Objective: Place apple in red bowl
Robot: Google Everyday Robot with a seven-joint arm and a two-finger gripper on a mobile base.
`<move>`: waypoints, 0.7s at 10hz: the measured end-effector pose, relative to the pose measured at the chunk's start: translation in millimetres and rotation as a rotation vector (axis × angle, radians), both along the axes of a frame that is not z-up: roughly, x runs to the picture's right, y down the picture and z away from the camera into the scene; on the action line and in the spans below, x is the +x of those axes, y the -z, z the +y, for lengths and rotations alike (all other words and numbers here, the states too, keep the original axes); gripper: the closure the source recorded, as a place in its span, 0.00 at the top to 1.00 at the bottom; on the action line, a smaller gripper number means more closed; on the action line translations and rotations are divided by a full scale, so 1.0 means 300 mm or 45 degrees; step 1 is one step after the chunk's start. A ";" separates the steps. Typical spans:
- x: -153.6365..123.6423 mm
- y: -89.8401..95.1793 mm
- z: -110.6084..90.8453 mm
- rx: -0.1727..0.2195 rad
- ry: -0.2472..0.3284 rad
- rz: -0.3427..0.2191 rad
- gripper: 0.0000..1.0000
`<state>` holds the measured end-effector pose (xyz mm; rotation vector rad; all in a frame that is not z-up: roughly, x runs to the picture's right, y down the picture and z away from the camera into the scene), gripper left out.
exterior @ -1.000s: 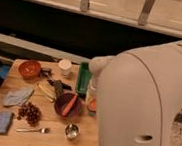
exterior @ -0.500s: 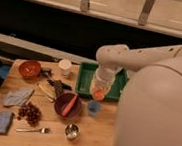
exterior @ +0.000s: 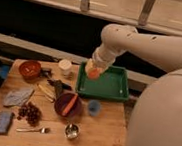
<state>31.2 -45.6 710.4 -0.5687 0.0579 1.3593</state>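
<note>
My gripper (exterior: 92, 68) is shut and holds no apple. The gripper hangs from the white arm above the left edge of the green tray (exterior: 111, 88), clear of the table. The red bowl (exterior: 30, 69) stands at the table's back left, well to the left of the gripper, with something small inside it.
A white cup (exterior: 65, 66) stands between the red bowl and the tray. A purple bowl (exterior: 62, 108) holds a carrot stick (exterior: 70, 104). Also on the table are a blue cup (exterior: 94, 107), a steel cup (exterior: 71, 131), grapes (exterior: 30, 113), a spoon (exterior: 34, 129), a grey cloth (exterior: 17, 97) and a blue sponge (exterior: 2, 122).
The arm has risen over the green tray. The things on the table have not moved.
</note>
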 end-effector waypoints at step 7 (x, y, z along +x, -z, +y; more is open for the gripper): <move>-0.011 -0.003 -0.029 0.029 0.023 -0.039 0.00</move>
